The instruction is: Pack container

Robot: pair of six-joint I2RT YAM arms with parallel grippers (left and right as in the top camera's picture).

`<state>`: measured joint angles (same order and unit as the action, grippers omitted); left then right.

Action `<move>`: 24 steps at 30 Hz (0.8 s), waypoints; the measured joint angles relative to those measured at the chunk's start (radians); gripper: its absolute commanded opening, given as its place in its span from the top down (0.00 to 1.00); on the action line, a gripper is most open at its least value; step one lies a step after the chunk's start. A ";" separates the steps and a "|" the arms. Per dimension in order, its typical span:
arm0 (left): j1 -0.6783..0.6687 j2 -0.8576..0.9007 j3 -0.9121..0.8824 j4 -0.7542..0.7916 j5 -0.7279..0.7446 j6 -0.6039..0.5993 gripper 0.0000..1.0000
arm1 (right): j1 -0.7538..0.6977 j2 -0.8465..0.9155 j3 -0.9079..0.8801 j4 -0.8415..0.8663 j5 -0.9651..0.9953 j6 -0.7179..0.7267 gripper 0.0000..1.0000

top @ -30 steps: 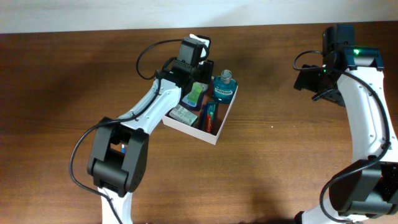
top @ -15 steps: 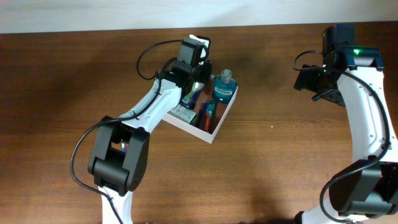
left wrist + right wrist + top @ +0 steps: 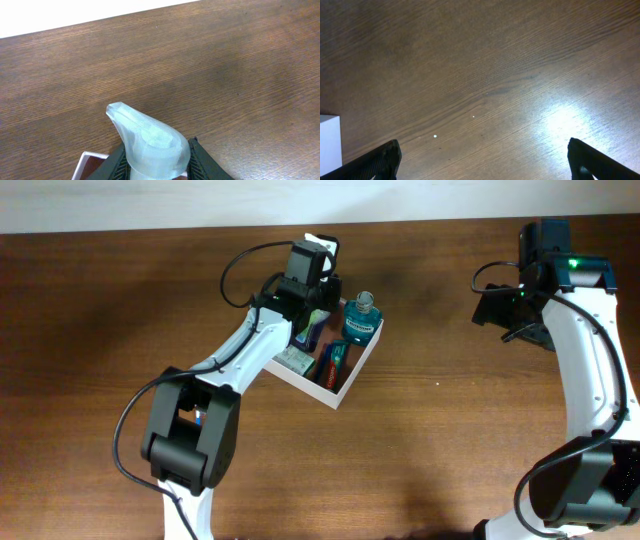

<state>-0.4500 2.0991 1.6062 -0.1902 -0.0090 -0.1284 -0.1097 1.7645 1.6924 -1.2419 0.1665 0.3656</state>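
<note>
Dark brown wood-grain tabletop (image 3: pixel 120 300) fills the overhead view, with a pale strip running beyond its far edge. Near the middle-far part of it sits the container – a square shallow white cardboard box (image 3: pixel 300 386) with a reddish-brown inside and no lid, turned so one corner points toward the robot.

Inside it, a round blue plastic bottle with a clear cap (image 3: pixel 362 321) stands in the far right corner. A red tube (image 3: pixel 334 364) lies along the middle, and a small pale printed carton (image 3: pixel 293 361) lies against the near left wall.

The left gripper (image 3: pixel 155 169) hangs over the far part of the box. Its two black fingers (image 3: pixel 112 165) are pressed against both sides of the pale pump top of a dark blue bottle with a green label, and this slanted, pointed top fills the lower middle of the left wrist view. A white corner of the box shows just below and to the left of that top.

The right gripper (image 3: pixel 482 150) is well apart from the container, off to the right side of the table. Its jaws are spread wide with nothing between them – only bare wood under them.
</note>
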 measured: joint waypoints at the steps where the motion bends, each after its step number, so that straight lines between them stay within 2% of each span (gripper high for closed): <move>1: 0.000 -0.011 0.000 -0.008 0.000 0.000 1.00 | 0.000 0.000 0.000 0.000 0.000 0.000 0.01; 8: -0.001 -0.113 -0.001 -0.046 0.021 -0.004 1.00 | 0.000 0.000 0.000 0.000 0.000 0.000 0.02; 19: -0.001 -0.121 -0.001 -0.160 0.033 -0.004 1.00 | 0.000 0.000 0.000 0.000 0.000 0.000 0.01; 24: -0.001 -0.121 -0.001 -0.164 0.035 -0.004 1.00 | 0.000 0.000 0.000 0.000 0.000 0.001 0.01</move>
<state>-0.4511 1.9781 1.6051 -0.3546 0.0261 -0.1322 -0.1097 1.7645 1.6924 -1.2419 0.1661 0.3664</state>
